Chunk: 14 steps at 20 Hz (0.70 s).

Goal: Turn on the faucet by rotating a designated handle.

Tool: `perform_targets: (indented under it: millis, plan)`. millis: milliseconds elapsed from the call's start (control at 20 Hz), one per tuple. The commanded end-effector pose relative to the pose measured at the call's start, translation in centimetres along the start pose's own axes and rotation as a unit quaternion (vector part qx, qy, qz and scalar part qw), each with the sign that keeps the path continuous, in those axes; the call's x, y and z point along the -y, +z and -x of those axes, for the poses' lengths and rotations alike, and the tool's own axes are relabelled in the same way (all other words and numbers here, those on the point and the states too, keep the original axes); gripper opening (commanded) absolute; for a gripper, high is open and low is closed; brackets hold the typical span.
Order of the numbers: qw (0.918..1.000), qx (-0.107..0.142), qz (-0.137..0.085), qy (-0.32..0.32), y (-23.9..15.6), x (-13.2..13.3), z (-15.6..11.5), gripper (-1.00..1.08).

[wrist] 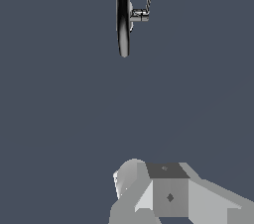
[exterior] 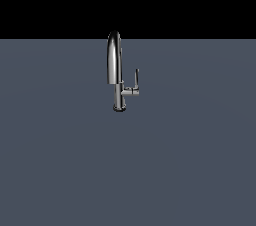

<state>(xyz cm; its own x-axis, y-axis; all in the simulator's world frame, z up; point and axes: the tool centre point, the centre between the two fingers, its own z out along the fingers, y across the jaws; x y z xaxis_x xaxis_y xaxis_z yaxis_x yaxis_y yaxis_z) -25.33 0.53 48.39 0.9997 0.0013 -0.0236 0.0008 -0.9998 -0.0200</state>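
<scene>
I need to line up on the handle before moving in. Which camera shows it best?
The exterior view: the handle stands upright in clear profile on its stub, on the exterior view's right of the faucet column. The wrist view also shows the handle, but small and foreshortened from above, far from the gripper.

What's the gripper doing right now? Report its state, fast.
Gripper: only partly in the wrist view, jaws not readable, so open or closed cannot be told. It holds nothing and is well clear of the faucet and handle.

The chrome faucet (exterior: 116, 70) stands upright, well apart from the gripper (wrist: 149, 193), its thin handle (exterior: 136, 78) pointing up beside the column.
</scene>
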Motion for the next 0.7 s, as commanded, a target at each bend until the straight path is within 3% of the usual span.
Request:
perform_targets:
  millis: [0, 350, 650]
  plan:
    - [1.0000, 0.000, 0.000, 0.000, 0.0, 0.0, 0.0, -1.00]
    - [0.9999, 0.007, -0.008, 0.008, 0.1, 0.1, -0.7, -1.00]
    - [0.9989, 0.026, -0.027, 0.027, 0.2, 0.3, -2.4, -1.00]
